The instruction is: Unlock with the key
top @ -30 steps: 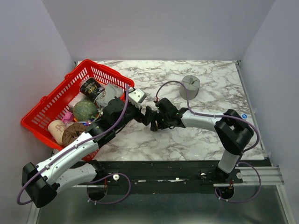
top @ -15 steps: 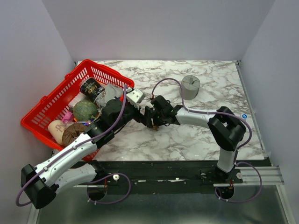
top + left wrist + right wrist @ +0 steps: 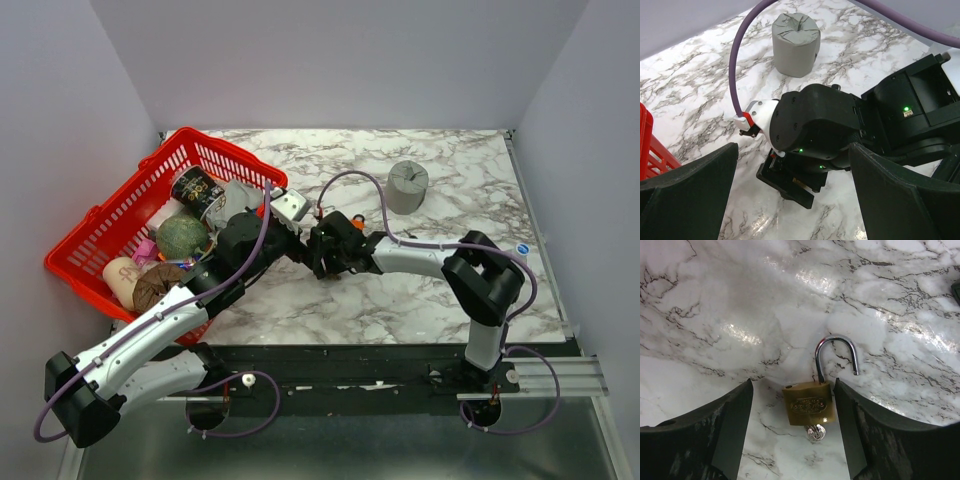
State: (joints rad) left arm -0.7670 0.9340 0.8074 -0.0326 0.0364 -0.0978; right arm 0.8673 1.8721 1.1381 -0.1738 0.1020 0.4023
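Your right fingers (image 3: 720,435) stand open on both sides of the padlock (image 3: 807,402), and the key (image 3: 815,432) seems to sit just under it. If you close them crooked, you may knock the key out. Your left fingers (image 3: 685,195) hang wide open high above the desk.

This looks like a robotics lab test cell, not a home or shop. Plain pale grey wall panels (image 3: 340,60) box in a white marble-patterned desk (image 3: 440,290) at 9, 12 and 3 o'clock. At 6 o'clock a bare aluminium mounting rail (image 3: 560,375) carries two black-and-white robot arms (image 3: 150,335), with loose purple cables (image 3: 250,400) looping beneath. A red plastic mesh basket (image 3: 100,215) of mixed test objects sits at 9 o'clock.
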